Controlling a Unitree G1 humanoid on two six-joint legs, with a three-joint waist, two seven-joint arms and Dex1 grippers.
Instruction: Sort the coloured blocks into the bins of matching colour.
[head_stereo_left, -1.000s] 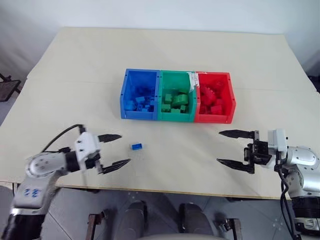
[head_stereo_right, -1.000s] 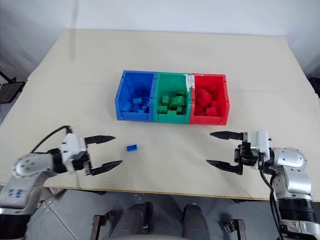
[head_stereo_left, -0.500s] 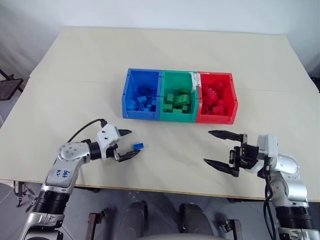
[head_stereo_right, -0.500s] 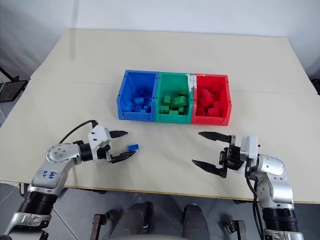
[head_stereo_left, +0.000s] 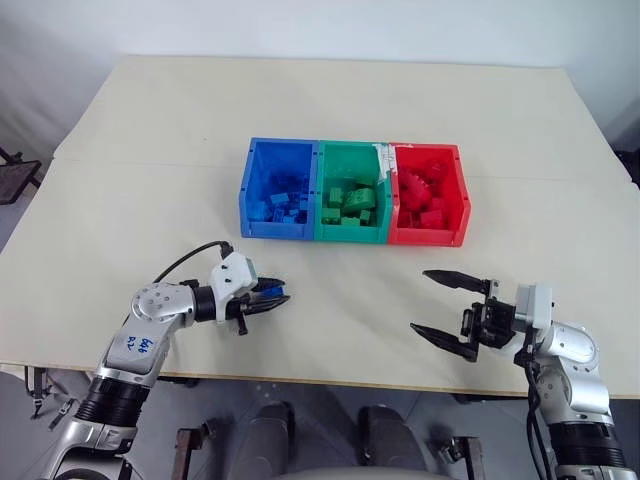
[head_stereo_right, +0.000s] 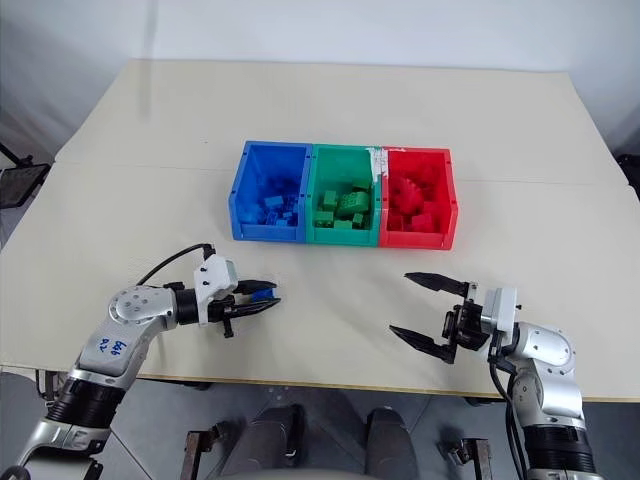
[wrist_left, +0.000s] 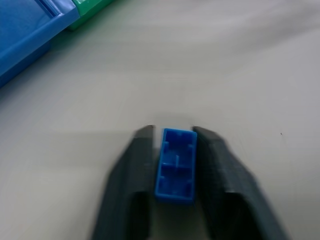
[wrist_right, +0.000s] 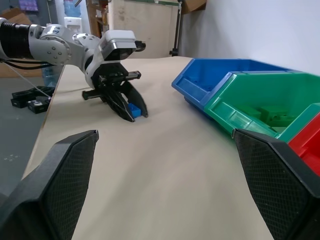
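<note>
Now, on the broad beige table (head_stereo_left: 150, 120), the three joined plastic bins (head_stereo_left: 353, 236) sit partly filled, and the left gripper (head_stereo_left: 268, 298), open a moment ago, has clamped on the last small blue studded brick (wrist_left: 175, 164); lifting comes next. The right gripper (head_stereo_left: 447, 310) hangs apart, empty.

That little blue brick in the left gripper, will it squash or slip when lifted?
Probably not squash: the blue brick looks like hard, hollow plastic, so likely light. Its flat sides sit between the left gripper's fingers, so it should hold, though smooth plastic might slip.

Left gripper (wrist_right: 131, 108) clamps blue block (wrist_right: 134, 109) — on table (wrist_right: 165, 165).
</note>
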